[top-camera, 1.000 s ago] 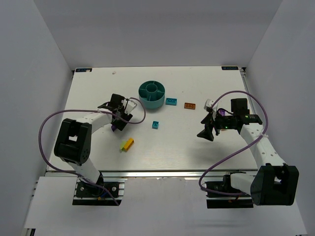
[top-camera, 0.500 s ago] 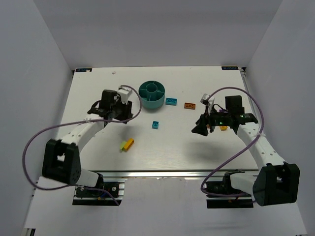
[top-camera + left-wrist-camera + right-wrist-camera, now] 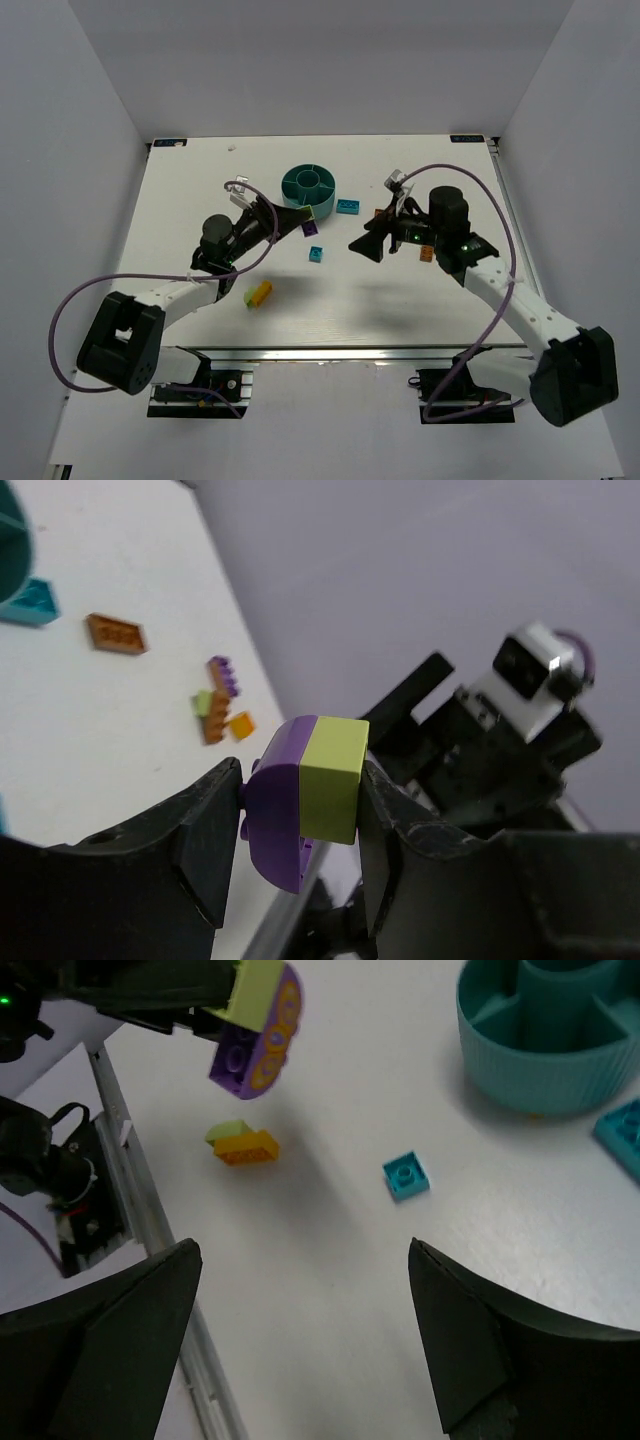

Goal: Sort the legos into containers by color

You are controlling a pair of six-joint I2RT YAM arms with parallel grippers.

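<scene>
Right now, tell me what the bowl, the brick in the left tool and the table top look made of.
Teal bowl: likely moulded plastic, matt; fine vertical ribbing on its wall, even colour.
Purple-and-lime brick: hard plastic, slightly glossy; crisp edges, soft highlights, flat colours.
Table top: white, matt, faintly textured board; laminate or painted, cannot tell which.

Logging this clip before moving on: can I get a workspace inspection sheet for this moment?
Surface: white table, no spills seen.
Job's things: teal bowl upright; teal brick, small teal brick, orange brick, yellow-and-lime brick and a mixed cluster loose on the table.
Clutter: nothing seen.
Grippers: left gripper shut on purple-and-lime brick, held above the table; right gripper open, empty.
Cables: purple cables loop off both arms, touching no bricks.
Surroundings: plain pale walls.
</scene>
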